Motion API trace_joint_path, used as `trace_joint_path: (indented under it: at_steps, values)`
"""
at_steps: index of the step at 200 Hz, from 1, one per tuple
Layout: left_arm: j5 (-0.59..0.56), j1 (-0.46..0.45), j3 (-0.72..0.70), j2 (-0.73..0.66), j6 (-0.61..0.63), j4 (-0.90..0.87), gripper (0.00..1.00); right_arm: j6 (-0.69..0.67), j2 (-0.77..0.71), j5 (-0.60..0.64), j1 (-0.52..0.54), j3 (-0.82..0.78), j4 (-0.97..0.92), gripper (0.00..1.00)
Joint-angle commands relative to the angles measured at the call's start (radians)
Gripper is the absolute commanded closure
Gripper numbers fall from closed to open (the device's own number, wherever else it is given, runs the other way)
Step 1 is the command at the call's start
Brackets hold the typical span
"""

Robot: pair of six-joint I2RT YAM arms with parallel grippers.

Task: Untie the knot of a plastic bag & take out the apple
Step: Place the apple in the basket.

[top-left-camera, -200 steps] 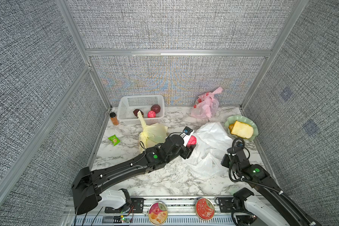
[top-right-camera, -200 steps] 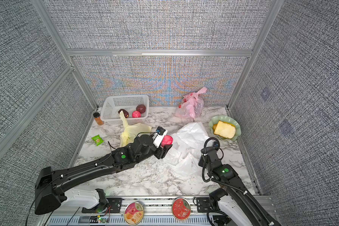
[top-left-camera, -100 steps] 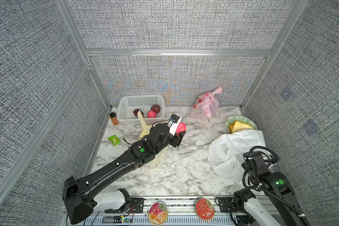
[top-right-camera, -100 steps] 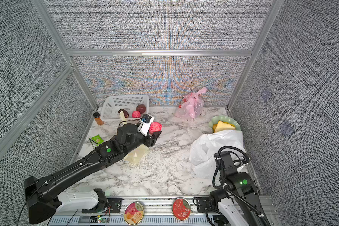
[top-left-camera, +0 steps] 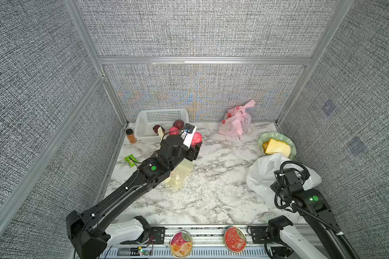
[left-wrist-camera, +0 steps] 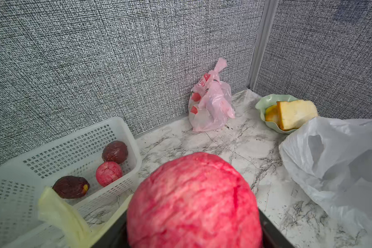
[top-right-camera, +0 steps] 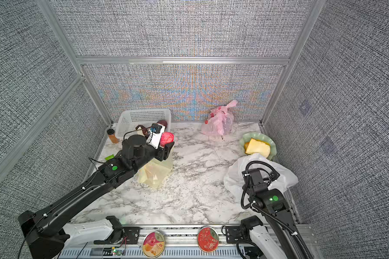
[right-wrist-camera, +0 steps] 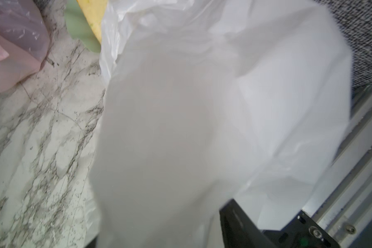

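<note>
White bag (top-left-camera: 263, 177) is seen crumpled far right of the basket (top-left-camera: 144, 118). The right gripper (top-left-camera: 302, 176) is half covered by it; its jaws cannot be told open or closed. The apple (top-left-camera: 198, 137) is clamped in the left gripper (top-left-camera: 195, 146), just right of the basket.

Left gripper (top-right-camera: 166, 145) gripping apple (top-right-camera: 167, 137), just beside basket (top-right-camera: 144, 114). Yellow bag (top-right-camera: 155, 171) lying under that arm. Right arm (top-right-camera: 271, 201) leaning over white bag (top-right-camera: 235, 176), which is touching bowl (top-right-camera: 271, 143). Pink bag (top-right-camera: 218, 124) sitting by back wall.
</note>
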Motion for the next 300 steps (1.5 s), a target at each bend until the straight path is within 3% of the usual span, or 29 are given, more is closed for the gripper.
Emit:
trace_joint_path:
  at_steps: [1,44,71,125,145,176,212,237,268,300]
  values:
    - [0.002,0.012,0.014,0.016,0.012,0.001,0.29,-0.056,0.022,-0.167,0.001,0.015,0.001,0.39]
    - [0.022,0.048,0.047,0.042,0.019,-0.007,0.29,-0.051,0.035,-0.281,0.036,0.018,-0.061,0.34]
    - [0.022,0.068,0.069,0.048,0.029,-0.024,0.29,-0.042,-0.044,-0.349,0.06,0.062,-0.146,0.33]
    - [0.028,0.151,0.098,0.067,0.025,-0.035,0.28,-0.121,0.022,-0.297,0.062,0.315,-0.336,0.29]
    - [0.037,0.202,0.126,0.088,0.03,-0.045,0.28,-0.168,0.124,-0.285,0.064,0.411,-0.321,0.29]
    - [0.079,0.323,0.192,0.155,0.033,-0.057,0.28,-0.237,0.273,-0.302,0.113,0.482,-0.157,0.29]
    - [0.152,0.507,0.263,0.298,-0.017,-0.041,0.28,-0.305,0.546,-0.277,0.281,0.542,0.095,0.29]
    - [0.178,0.602,0.314,0.422,-0.064,0.0,0.27,-0.372,0.757,-0.361,0.371,0.583,0.281,0.29]
    - [0.185,0.674,0.474,0.63,-0.078,-0.004,0.27,-0.432,0.965,-0.418,0.443,0.659,0.455,0.29]
    - [0.151,0.714,0.675,0.858,-0.083,-0.057,0.19,-0.485,1.114,-0.452,0.478,0.734,0.552,0.29]
